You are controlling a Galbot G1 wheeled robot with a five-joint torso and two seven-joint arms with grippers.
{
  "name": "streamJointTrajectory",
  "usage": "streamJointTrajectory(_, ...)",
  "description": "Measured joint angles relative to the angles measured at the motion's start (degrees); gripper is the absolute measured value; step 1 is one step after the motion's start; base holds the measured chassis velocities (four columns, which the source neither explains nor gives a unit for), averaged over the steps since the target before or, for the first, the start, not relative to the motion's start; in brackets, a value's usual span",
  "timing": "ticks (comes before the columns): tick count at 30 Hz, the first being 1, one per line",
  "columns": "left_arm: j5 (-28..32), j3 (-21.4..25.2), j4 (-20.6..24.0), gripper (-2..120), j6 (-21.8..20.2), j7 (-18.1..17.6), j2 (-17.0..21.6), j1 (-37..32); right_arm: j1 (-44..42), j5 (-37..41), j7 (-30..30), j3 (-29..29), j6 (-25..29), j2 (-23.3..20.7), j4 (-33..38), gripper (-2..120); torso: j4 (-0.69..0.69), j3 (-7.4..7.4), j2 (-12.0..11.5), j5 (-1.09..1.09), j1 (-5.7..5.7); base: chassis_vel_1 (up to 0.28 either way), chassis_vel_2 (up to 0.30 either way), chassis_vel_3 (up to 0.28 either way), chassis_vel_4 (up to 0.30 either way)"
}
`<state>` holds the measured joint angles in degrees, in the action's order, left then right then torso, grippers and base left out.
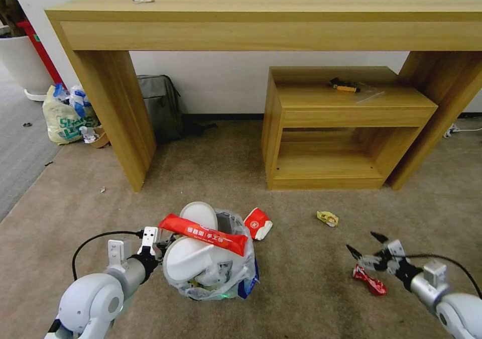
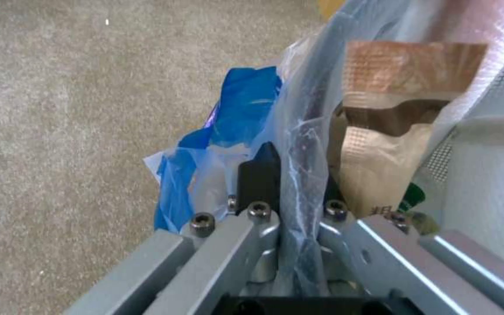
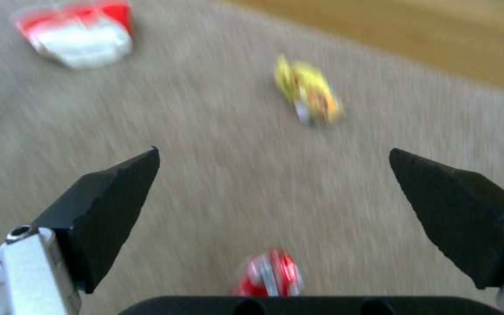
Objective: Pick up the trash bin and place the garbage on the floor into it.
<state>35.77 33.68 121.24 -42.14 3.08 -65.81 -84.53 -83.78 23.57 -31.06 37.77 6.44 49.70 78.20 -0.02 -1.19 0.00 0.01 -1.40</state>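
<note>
Three bits of litter lie loose on the floor [image 1: 301, 284]: a crushed red can [image 1: 369, 280] just under our right claw [image 1: 365, 245], a yellow wrapper [image 1: 327, 218] a little farther off, and a red and white packet [image 1: 258, 223] right beside the trash bin [image 1: 211, 258]. Our right claw hangs wide open with nothing in it. Our left claw [image 2: 290, 183] is pinched on the bin's rim and plastic bag, at the bin's left side. The bin sits low in front of us, stuffed with white slippers [image 1: 193, 248] and a long red wrapper [image 1: 203, 233] lying across the top. We think the bin is light but wobbly, and the bag is thin and slippery, so holding rim and bag together is best. The red can looks small, light and crushed; we would pinch it across its middle.
</note>
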Motion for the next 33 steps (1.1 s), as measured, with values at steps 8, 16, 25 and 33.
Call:
streamJointTrajectory(8,-0.37,-0.60,-0.39,0,0.00,-0.17,-0.17,0.20,5.14,0.40,-4.08,-3.27,1.57,0.05,-13.78,100,-0.01,-0.01,0.00,0.02,0.00,0.000,0.000,0.000,0.000)
streamJointTrajectory(16,-0.38,-0.44,-0.42,0,0.00,-0.29,-0.12,0.21,7.33,1.48,-5.76,-5.62,0.52,-0.68,-19.10,100,-0.01,0.00,0.00,-0.01,0.00,0.000,0.000,0.000,0.000)
streamJointTrajectory(25,-0.53,-0.55,-0.42,0,0.00,-0.31,-0.27,0.05,12.05,1.02,-4.12,-8.87,-0.99,0.48,-23.00,100,0.00,0.00,0.00,-0.01,0.00,0.000,0.000,0.000,0.000)
streamJointTrajectory(33,-0.59,-0.63,-0.42,0,0.00,-0.19,-0.28,0.03,15.92,-2.25,-3.15,-10.44,-0.67,2.11,-26.17,100,0.00,0.00,-0.01,-0.01,0.00,0.000,0.000,0.000,0.000)
